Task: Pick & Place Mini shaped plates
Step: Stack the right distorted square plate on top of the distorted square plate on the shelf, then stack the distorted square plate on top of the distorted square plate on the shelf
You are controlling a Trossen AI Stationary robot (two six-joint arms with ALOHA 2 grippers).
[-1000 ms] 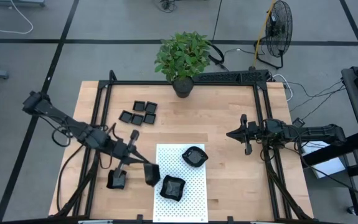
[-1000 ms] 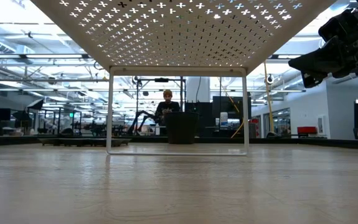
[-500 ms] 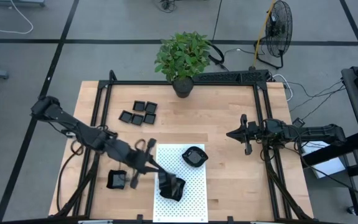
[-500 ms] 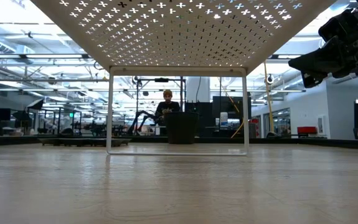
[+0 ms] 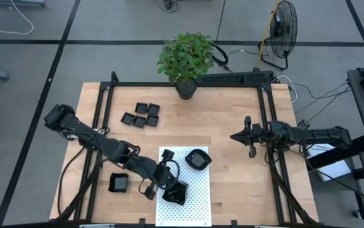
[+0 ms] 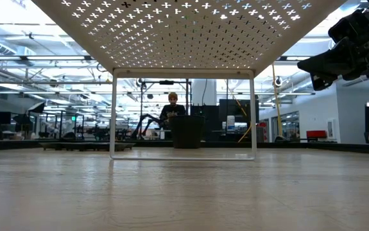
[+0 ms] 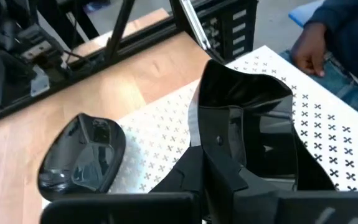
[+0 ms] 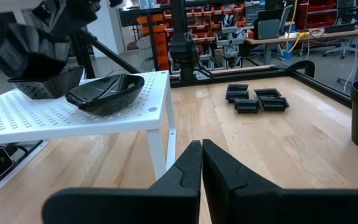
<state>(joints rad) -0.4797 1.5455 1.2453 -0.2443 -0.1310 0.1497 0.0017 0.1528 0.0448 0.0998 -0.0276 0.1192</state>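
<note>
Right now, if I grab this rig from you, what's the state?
Left gripper: shut on a held plate, low over the white stand, not yet released.
Right gripper: shut, empty, parked at the table's right side.
Done: rounded plate and angular plate are on the stand.
Left: release the held one, then the loose plate left of the stand and the cluster of five near the plant.

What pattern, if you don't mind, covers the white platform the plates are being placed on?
The white platform carries a regular grid of small cross-shaped cutouts, clearest in the left wrist view.
</note>
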